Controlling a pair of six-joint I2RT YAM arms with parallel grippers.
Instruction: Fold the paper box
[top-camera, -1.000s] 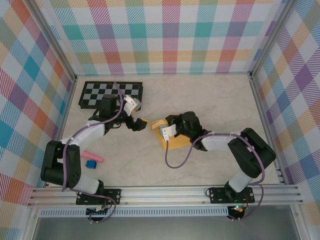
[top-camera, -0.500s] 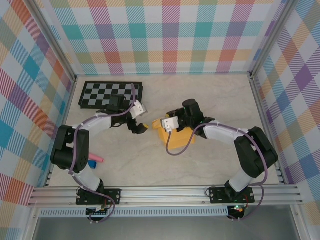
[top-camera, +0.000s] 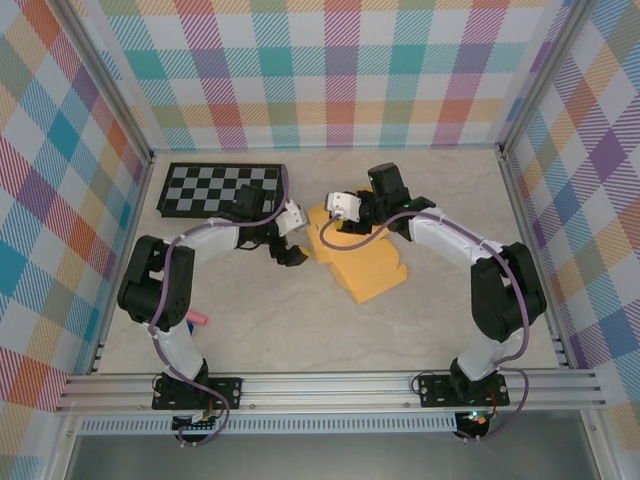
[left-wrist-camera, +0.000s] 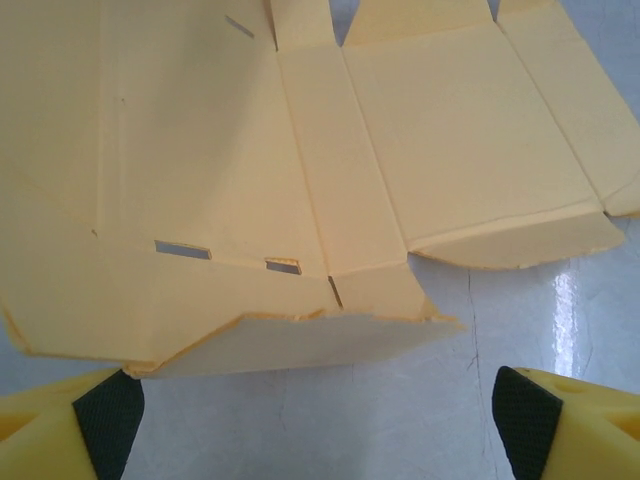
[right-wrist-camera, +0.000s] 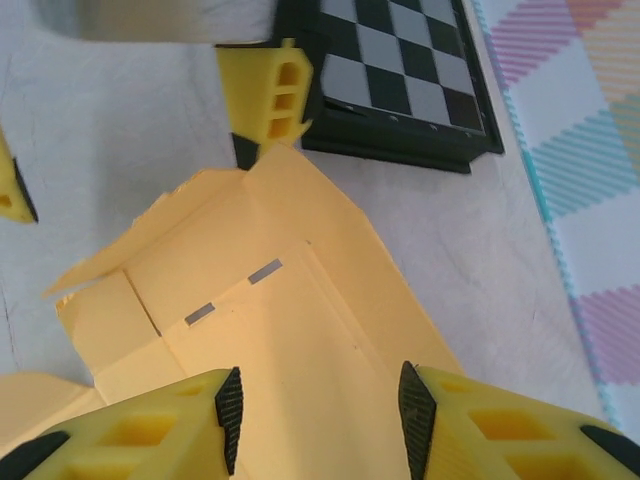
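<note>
Both arms reach forward and bend inward, wrists close together. Left gripper (left-wrist-camera: 320, 425): jaws spread wide, held low. Right gripper (right-wrist-camera: 322, 412): jaws parted, slanting down to the left.

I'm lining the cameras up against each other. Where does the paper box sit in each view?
Top external: paper box mid-table, right of the checkerboard.
Left wrist: paper box across the upper two thirds.
Right wrist: paper box centre to bottom, checkerboard beyond it.
Shared landmark: the card's two small slots, in both wrist views.

Pale marbled worktop (top-camera: 440, 190): paper box (top-camera: 365, 270) opened out at its middle, checkerboard (top-camera: 215, 188) in the far-left corner, what looks like a pink piece (top-camera: 197, 320) near the left edge
</note>
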